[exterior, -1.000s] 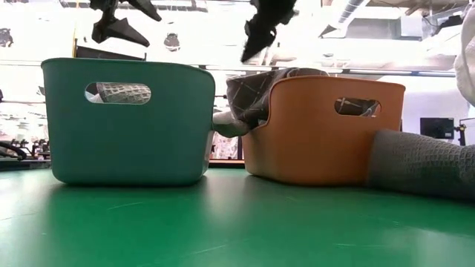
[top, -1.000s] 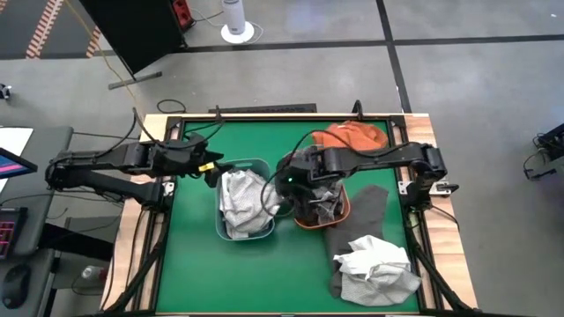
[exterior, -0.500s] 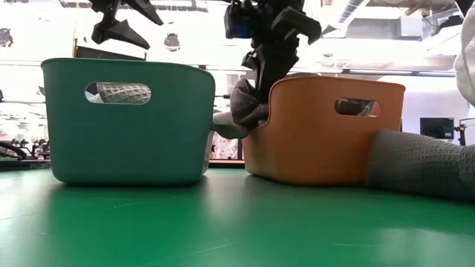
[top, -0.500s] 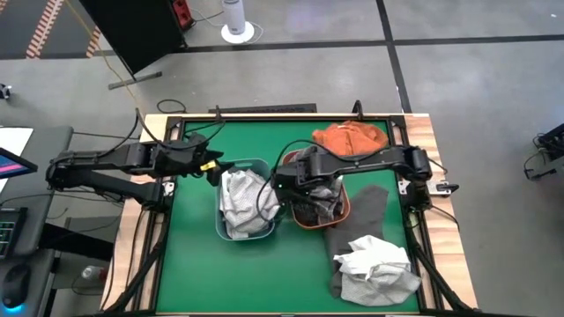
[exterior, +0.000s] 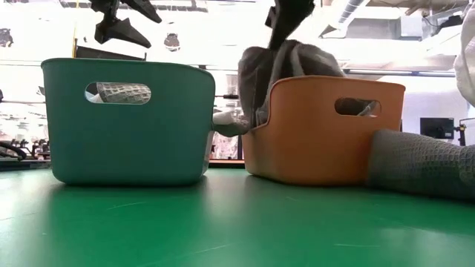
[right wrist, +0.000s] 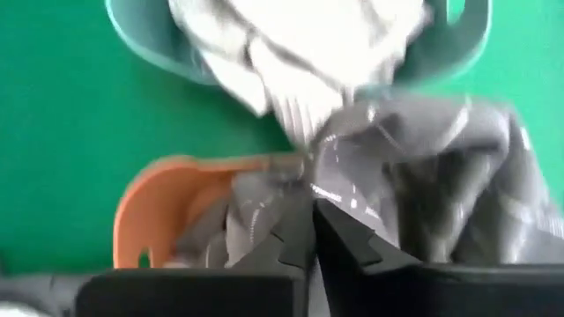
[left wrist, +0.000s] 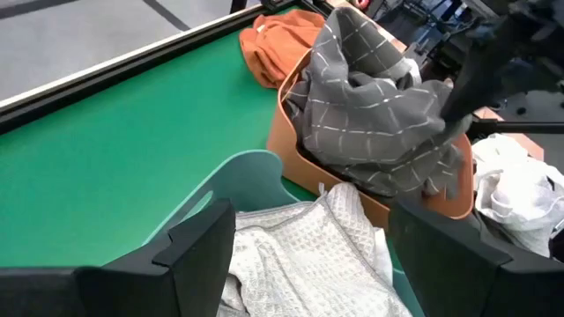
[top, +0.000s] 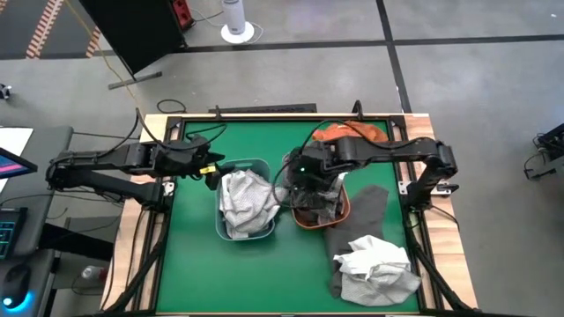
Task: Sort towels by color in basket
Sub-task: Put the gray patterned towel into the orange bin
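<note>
A: Towels, where are they? Start with the high view.
B: The grey checked towel hangs under the right gripper, over the orange basket. Light towels fill the teal basket beside it.
A: And the low view?
B: The right gripper is pinched tight on that towel, holding it above the orange basket.
A: The left wrist view?
B: The left gripper is wide open over the light towels, holding nothing.
A: The right wrist view?
B: Its fingers pinch the checked towel.
</note>
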You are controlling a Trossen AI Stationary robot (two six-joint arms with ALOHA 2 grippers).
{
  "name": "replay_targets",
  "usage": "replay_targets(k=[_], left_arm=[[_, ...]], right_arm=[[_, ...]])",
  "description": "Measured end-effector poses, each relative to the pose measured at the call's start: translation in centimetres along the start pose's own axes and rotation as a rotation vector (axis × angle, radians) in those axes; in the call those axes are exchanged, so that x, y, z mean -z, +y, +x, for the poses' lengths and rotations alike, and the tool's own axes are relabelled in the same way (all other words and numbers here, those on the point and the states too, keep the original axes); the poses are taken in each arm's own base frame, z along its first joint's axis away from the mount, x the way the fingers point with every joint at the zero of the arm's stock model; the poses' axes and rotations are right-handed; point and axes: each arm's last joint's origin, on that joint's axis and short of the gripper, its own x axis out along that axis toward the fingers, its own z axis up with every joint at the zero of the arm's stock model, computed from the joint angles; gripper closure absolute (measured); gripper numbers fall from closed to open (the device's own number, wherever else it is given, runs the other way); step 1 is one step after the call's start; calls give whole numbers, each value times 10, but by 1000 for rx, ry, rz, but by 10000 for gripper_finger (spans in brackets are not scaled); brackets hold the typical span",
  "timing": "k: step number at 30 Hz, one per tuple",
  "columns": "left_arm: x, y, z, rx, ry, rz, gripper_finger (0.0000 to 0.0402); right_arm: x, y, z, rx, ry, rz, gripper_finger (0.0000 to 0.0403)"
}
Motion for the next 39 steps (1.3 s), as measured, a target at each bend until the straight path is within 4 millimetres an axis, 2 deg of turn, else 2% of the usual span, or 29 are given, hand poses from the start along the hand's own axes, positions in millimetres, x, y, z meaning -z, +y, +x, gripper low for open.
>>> replay_targets(k=[4, 7, 11, 15, 18, 22, 26, 30, 33, 39], left_arm=[[0, -1, 0, 15, 10, -24, 118], [0, -1, 0, 17, 10, -35, 118], [-1, -2, 0, 28, -5, -54, 118], [-2, -2, 0, 29, -7, -63, 118], [-2, -2, 0, 28, -7, -69, 118], [-2, -2, 0, 27, -7, -70, 118], [-1, -2, 0, 24, -6, -40, 118], [0, 3, -2, -36, -16, -37, 118], [-1, 7, -7, -51, -25, -49, 118], [-1, 10, -17, -34, -35, -56, 118]], right_arm=[[20, -6, -6, -7, 178, 58, 331], [33, -10, 2, -13, 290, 77, 314], [47, -15, 19, -19, 368, 94, 292], [49, -19, 14, -14, 374, 129, 266], [41, -19, -7, -7, 310, 130, 243], [20, -17, -38, 11, 91, 129, 212], [-8, -15, -46, 32, -204, 102, 182], [-34, -18, -29, 47, -366, 99, 169], [-46, -20, -1, 50, -378, 98, 170], [-48, -18, 56, 30, -220, 91, 186]])
